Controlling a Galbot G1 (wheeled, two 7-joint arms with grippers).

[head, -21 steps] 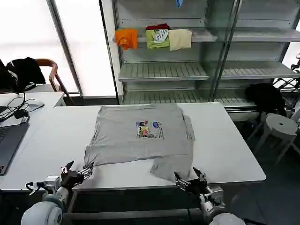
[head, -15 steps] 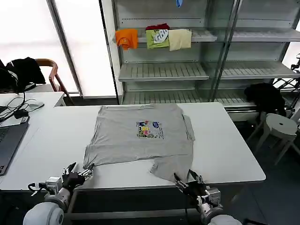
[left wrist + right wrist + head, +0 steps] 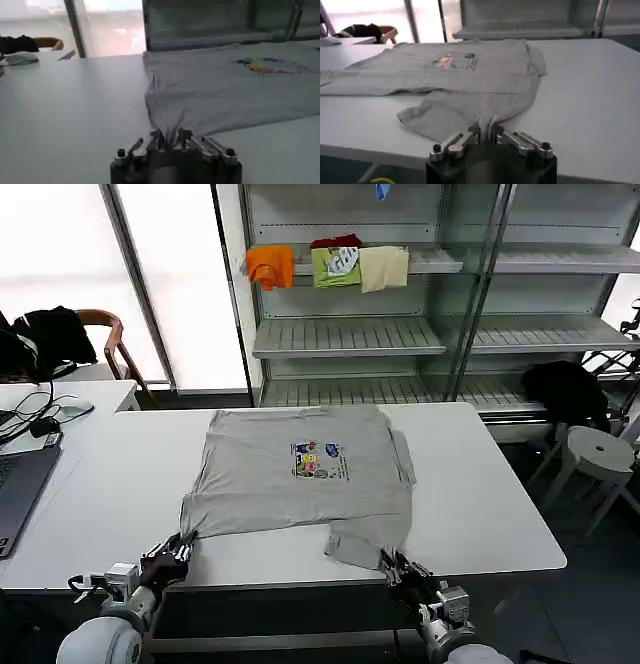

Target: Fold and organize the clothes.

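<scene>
You had only one garment in play: the grey printed T-shirt (image 3: 305, 479) lay spread face up on the white surface (image 3: 480, 504), its collar end toward the shelving rack (image 3: 400, 334) and its hem toward the robot. The multicoloured chest print (image 3: 320, 461) was fully exposed, so no real fold had been made yet. The side toward the robot's right was already bunched and partly doubled over, with a loose flap of fabric hanging toward the near edge.

Your left gripper (image 3: 172, 552) sat at the near left corner of the shirt, and in the left wrist view its jaws were pressed together on a pinch of that corner's cloth (image 3: 167, 131). Your right gripper (image 3: 400, 565) sat at the near right flap; the right wrist view showed its jaws closed on a gathered ridge of fabric (image 3: 487, 122).

I'd judge you were at the very start: both near corners were gripped, ready for a first fold. Every fold was still ahead, as was putting the shirt away; the orange, green and cream folded garments (image 3: 330, 266) on the rack suggest where.
</scene>
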